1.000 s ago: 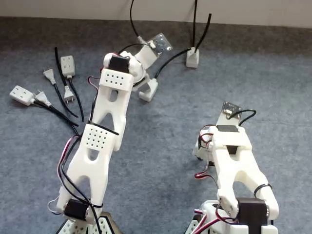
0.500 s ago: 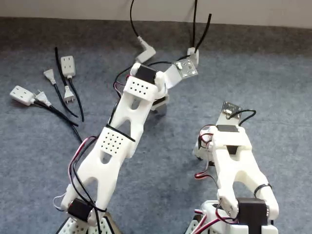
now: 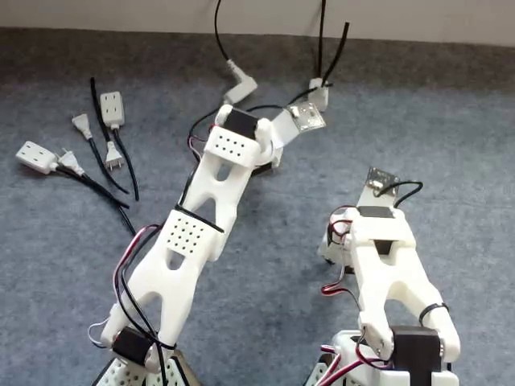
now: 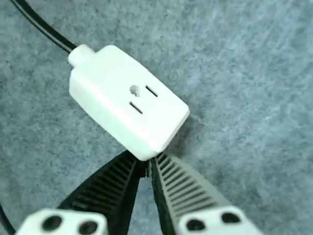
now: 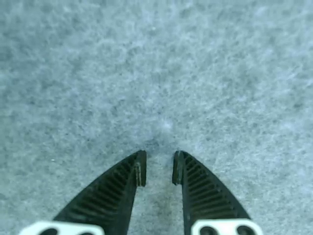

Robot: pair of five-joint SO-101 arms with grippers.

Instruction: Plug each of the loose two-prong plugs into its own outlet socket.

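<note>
Plugs and sockets sit at the upper left of the high view: far-left socket (image 3: 34, 155) with a plug (image 3: 69, 163) against it, seating unclear; upper loose plug (image 3: 80, 123), lower loose plug (image 3: 113, 153) and small socket (image 3: 112, 108), all well apart from both arms. Angled socket (image 3: 243, 84) lies top centre, near the left arm (image 3: 201, 209); top socket (image 3: 320, 98) is partly covered by that arm's camera board. In the left wrist view a corded socket (image 4: 128, 102), white, with two slots, a round hole and a black cord, lies just beyond the left gripper (image 4: 148, 165). Jaws clenched almost together, tips at its edge, contact unclear. Right gripper (image 5: 157, 169) is slightly parted, grasping nothing, over grey carpet (image 5: 156, 73).
</note>
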